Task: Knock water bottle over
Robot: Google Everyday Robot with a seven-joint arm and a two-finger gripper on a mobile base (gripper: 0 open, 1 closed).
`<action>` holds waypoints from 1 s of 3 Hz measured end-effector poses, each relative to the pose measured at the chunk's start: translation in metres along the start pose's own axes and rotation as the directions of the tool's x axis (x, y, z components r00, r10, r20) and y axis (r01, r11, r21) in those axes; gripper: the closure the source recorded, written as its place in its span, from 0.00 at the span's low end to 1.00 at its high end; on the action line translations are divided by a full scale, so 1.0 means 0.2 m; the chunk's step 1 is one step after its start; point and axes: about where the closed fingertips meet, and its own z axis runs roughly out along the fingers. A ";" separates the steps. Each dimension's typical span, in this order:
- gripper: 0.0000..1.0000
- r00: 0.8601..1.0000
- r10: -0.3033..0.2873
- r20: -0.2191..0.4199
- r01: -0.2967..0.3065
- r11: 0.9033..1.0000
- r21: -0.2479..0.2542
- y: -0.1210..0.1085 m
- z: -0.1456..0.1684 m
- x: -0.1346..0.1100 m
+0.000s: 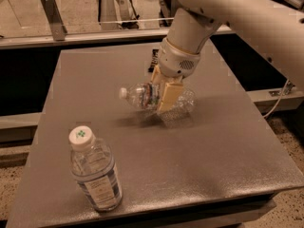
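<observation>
Camera view shows the claw point(159, 99) opening around the water bottle point(135, 94) mid-body, letting it go nearly flat, low over the surface point(213, 156), to topple it.

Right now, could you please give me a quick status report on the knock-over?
Gripper mid-table, opening to release water bottle. It lies near-horizontal, cap pointing left. Wider bottle upright front-left, well apart, not in the way.

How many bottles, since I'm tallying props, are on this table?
2. The water bottle is tipped sideways near the table centre, being released by the gripper; a wider bottle stands upright at the near-left corner. None seems hidden.
</observation>
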 end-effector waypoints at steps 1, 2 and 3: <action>0.13 1.000 -0.019 -0.013 0.019 1.000 0.001 0.00 0.03 -0.03; 0.00 0.999 -0.048 -0.015 0.049 0.999 0.014 0.00 0.05 -0.09; 0.00 0.999 -0.050 -0.009 0.050 0.999 0.020 0.01 0.05 -0.09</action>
